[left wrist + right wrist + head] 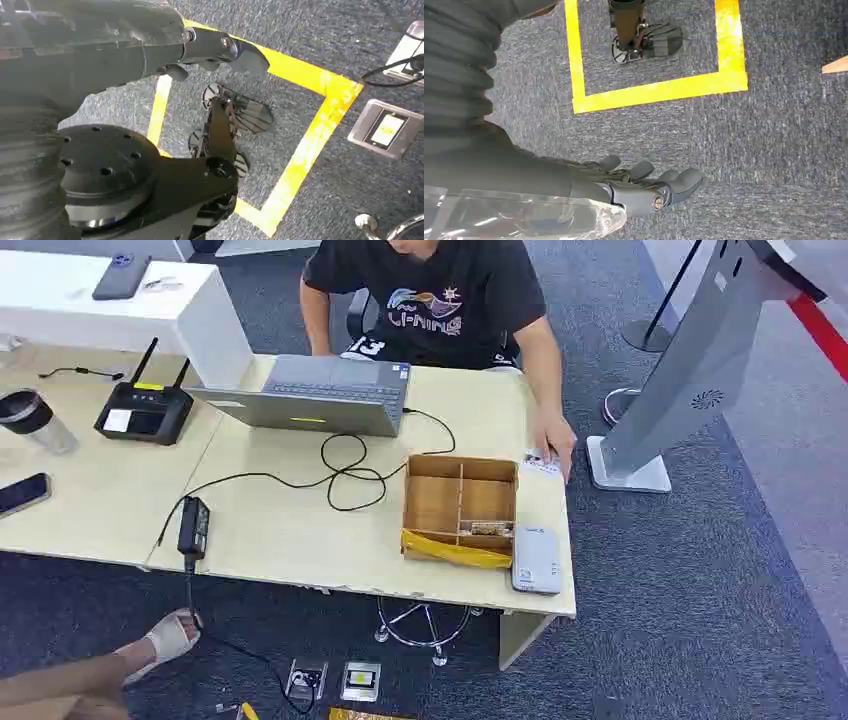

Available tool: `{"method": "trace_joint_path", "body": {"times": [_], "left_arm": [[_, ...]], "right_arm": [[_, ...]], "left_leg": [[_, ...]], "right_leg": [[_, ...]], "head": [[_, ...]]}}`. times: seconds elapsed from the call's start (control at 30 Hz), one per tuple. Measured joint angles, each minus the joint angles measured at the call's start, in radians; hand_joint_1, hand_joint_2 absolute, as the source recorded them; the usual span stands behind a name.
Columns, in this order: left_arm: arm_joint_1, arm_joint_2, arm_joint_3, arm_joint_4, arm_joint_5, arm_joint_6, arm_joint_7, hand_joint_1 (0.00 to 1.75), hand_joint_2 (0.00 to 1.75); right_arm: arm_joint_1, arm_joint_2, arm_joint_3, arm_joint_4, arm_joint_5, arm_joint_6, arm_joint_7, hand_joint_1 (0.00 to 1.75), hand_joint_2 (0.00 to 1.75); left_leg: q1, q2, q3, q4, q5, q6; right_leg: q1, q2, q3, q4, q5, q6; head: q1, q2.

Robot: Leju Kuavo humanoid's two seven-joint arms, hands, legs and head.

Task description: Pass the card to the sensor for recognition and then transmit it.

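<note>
Item: small white printed card (541, 463). Flat on the pale wooden bench (290, 530), just beyond the far right corner of the open compartmented wooden box (437, 502). Touched and partly covered by the hand of a seated person (553, 436). Long axis probably roughly parallel to the box's far wall, face up; too covered to tell which end leads.

Item: flat grey-white rounded sensor pad (536, 559). Touching or just beside the box's near right corner, at the bench's front edge. Long axis along the box's right wall.

Item: strip of yellow material (452, 549), lying along the box's near wall. A small object sits in the compartment behind it, too small to identify.

Item: left robot hand (220, 50). Hanging over grey carpet and yellow floor tape, well away from the box; fingers extended, holding nothing.

Item: right robot hand (649, 187). Likewise low over the carpet; fingers loosely spread and slightly curled, empty.

Step in hand, as judged: reaching for the card, not yet begun. Advised:
- Raise the right arm, the nearer to the box's right side.
- Approach from the right, past the sensor, not over the box walls.
- Wait until the person's hand is off the card.
- Pinch at a free edge, across the short side, so that the broad face stays clear for the sensor.
- Keep the card level and its face parallel to the pad.
</note>
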Motion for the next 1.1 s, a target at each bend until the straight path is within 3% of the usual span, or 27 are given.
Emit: {"method": "trace_joint_path", "body": {"times": [0.17, 0.3, 0.53, 1.1], "left_arm": [[-0.001, 0.006, -0.012, 0.004, -0.002, 0.046, -0.041, 0.0, 1.75], [-0.004, 0.007, -0.015, 0.007, 0.025, 0.19, -0.166, 0.0, 1.75], [-0.006, 0.007, -0.016, 0.008, 0.003, 0.207, -0.28, 0.0, 1.75], [-0.006, -0.007, -0.016, 0.008, 0.012, 0.196, -0.303, 0.0, 1.75]], "right_arm": [[0.0, 0.001, 0.009, 0.005, -0.003, 0.001, -0.008, 0.0, 1.75], [0.0, 0.004, 0.018, 0.005, 0.0, 0.013, -0.019, 0.0, 1.75], [-0.009, 0.006, 0.027, 0.006, 0.0, 0.016, -0.041, 0.0, 1.75], [0.012, 0.028, 0.032, 0.006, -0.064, 0.01, -0.077, 0.0, 1.75]], "left_leg": [[0.0, 0.0, 0.0, 0.0, 0.0, 0.0], [0.0, 0.0, 0.0, 0.0, 0.0, 0.0], [0.0, 0.0, 0.0, 0.0, 0.0, 0.0], [0.0, 0.0, 0.0, 0.0, 0.0, 0.0]], "right_leg": [[0.0, 0.0, 0.0, 0.0, 0.0, 0.0], [0.0, 0.0, 0.0, 0.0, 0.0, 0.0], [0.0, 0.0, 0.0, 0.0, 0.0, 0.0], [0.0, 0.0, 0.0, 0.0, 0.0, 0.0]], "head": [[0.0, 0.0], [0.0, 0.0], [0.0, 0.0], [0.0, 0.0]]}}
